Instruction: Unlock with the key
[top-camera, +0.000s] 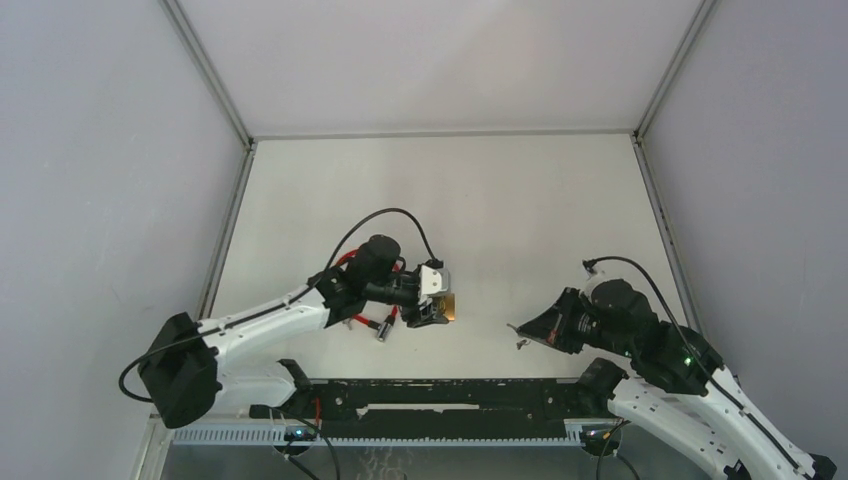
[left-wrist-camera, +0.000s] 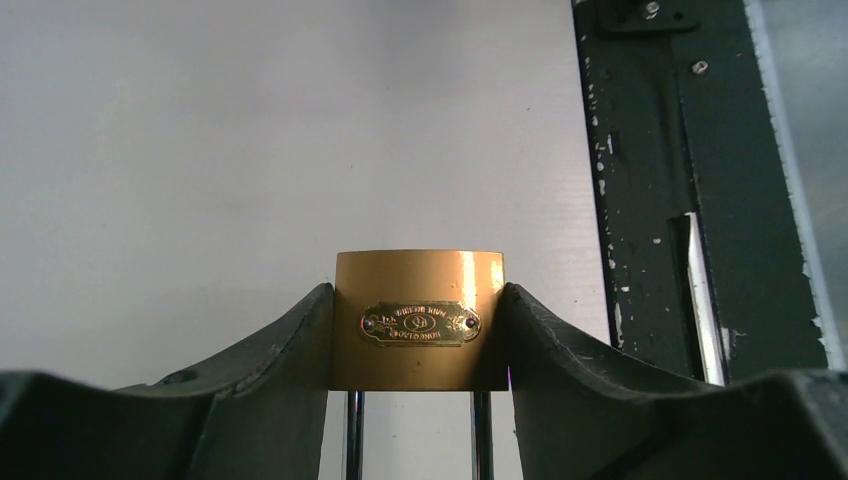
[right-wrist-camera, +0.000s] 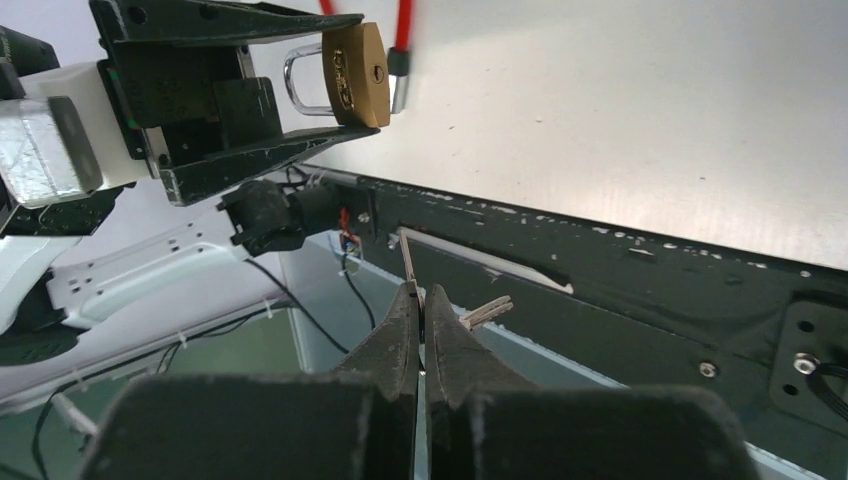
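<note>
My left gripper (top-camera: 437, 307) is shut on a brass padlock (left-wrist-camera: 418, 318) and holds it above the table, its steel shackle toward the wrist. In the right wrist view the padlock (right-wrist-camera: 355, 75) shows its keyhole face toward me. My right gripper (right-wrist-camera: 422, 292) is shut on a thin silver key (right-wrist-camera: 408, 258) whose blade sticks up past the fingertips; a second key (right-wrist-camera: 487, 312) hangs beside them. In the top view the right gripper (top-camera: 522, 331) sits to the right of the padlock (top-camera: 447, 307), with a gap between key and lock.
A red cable lock with metal ends (top-camera: 375, 322) lies under the left arm and also shows in the right wrist view (right-wrist-camera: 400, 40). A black rail (top-camera: 450, 395) runs along the table's near edge.
</note>
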